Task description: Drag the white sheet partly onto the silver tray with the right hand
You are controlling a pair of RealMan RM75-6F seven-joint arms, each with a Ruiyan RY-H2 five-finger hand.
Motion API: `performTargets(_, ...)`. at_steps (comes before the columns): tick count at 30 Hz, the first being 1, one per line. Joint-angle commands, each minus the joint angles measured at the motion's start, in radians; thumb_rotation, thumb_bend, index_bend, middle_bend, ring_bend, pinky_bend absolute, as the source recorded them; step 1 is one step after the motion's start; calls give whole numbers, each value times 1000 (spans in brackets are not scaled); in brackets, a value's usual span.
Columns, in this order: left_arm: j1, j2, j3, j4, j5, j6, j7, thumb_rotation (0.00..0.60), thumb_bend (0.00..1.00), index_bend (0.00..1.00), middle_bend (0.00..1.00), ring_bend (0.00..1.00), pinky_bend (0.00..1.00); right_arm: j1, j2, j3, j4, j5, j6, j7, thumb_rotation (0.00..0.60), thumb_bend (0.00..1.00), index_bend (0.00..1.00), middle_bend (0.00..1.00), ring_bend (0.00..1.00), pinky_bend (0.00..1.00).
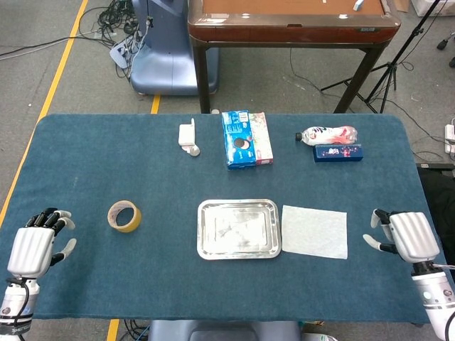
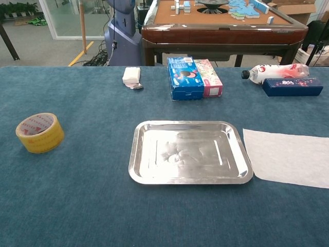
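Note:
A white sheet [image 1: 315,231] [image 2: 288,157] lies flat on the blue cloth, right of the silver tray [image 1: 239,228] [image 2: 190,152] and just clear of its rim. My right hand [image 1: 404,236] hovers over the table's right edge, a short way right of the sheet, fingers loosely curled and holding nothing. My left hand [image 1: 34,247] hangs at the table's front left corner, empty. Neither hand shows in the chest view.
A yellow tape roll [image 1: 124,216] [image 2: 40,132] sits left of the tray. At the back are a white holder [image 1: 188,137], a blue and pink box [image 1: 246,138], a bottle [image 1: 327,133] and a dark blue box [image 1: 338,152]. A wooden table [image 1: 291,21] stands behind.

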Motion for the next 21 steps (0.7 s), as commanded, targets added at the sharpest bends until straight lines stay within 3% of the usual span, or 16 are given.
performTargets(1, 3, 2, -1, 0, -1, 4, -3, 600, 249, 496, 362, 233, 321, 6, -26, 0, 0, -18, 11, -24, 600, 54, 597, 1000, 994, 964)
performTargets(10, 8, 11, -8, 0, 3, 17, -32, 600, 249, 496, 363, 233, 321, 45, -86, -15, -16, -41, -40, -120, 600, 6, 597, 1000, 1000, 1000)
performTargets(21, 9, 12, -11, 7, -2, 14, -35, 600, 249, 499, 363, 233, 321, 67, -188, -36, 43, -56, -71, -209, 600, 0, 597, 1000, 1000, 1000)
